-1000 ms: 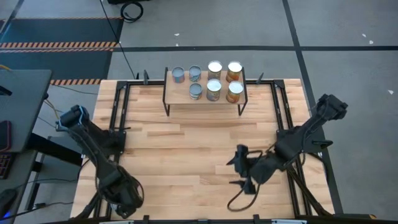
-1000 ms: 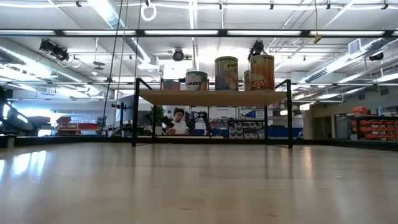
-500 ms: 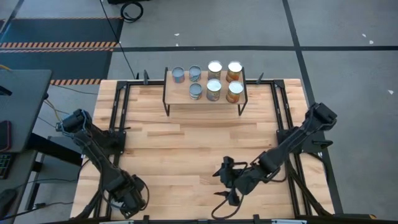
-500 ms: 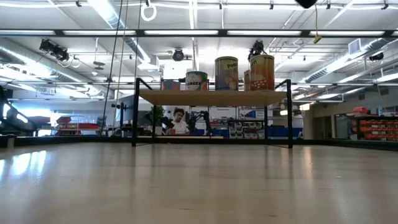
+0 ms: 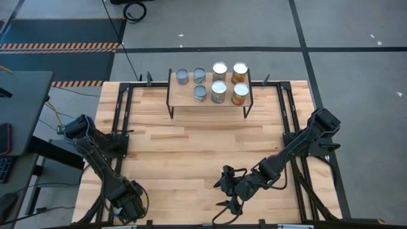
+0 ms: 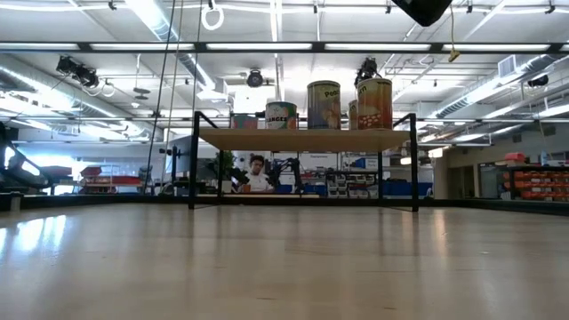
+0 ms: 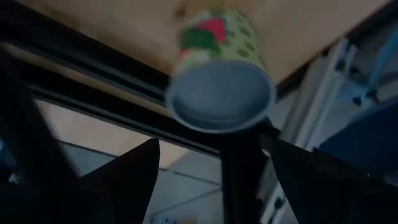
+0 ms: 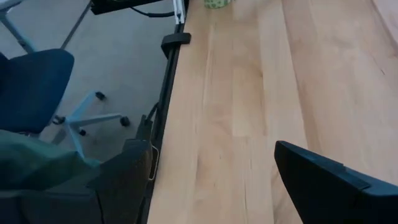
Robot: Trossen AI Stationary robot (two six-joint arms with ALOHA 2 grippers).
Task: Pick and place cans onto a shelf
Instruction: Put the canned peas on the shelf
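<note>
The shelf (image 5: 182,95) stands at the table's far middle on black legs and carries several cans (image 5: 219,70); it also shows in the low view (image 6: 302,140). One more can, with a green and red label (image 7: 221,93), is at the table's near left corner and also shows in the right wrist view (image 8: 217,2). My left gripper (image 7: 214,146) is open just short of this can, a finger toward either side, and hides it in the high view (image 5: 129,205). My right gripper (image 5: 227,191) is open and empty over the table's near middle.
A black metal frame (image 5: 121,127) runs along the table's sides and near edge. Bare wooden tabletop (image 5: 191,146) lies between the shelf and the grippers. Beyond the table's near edge are the floor and a blue chair (image 8: 31,87). A person shows far behind the shelf (image 6: 258,173).
My right gripper has gone toward the table's near edge and toward its left, staying open and empty. Part of that arm has come into the top of the low view. The cans on the shelf have kept still.
</note>
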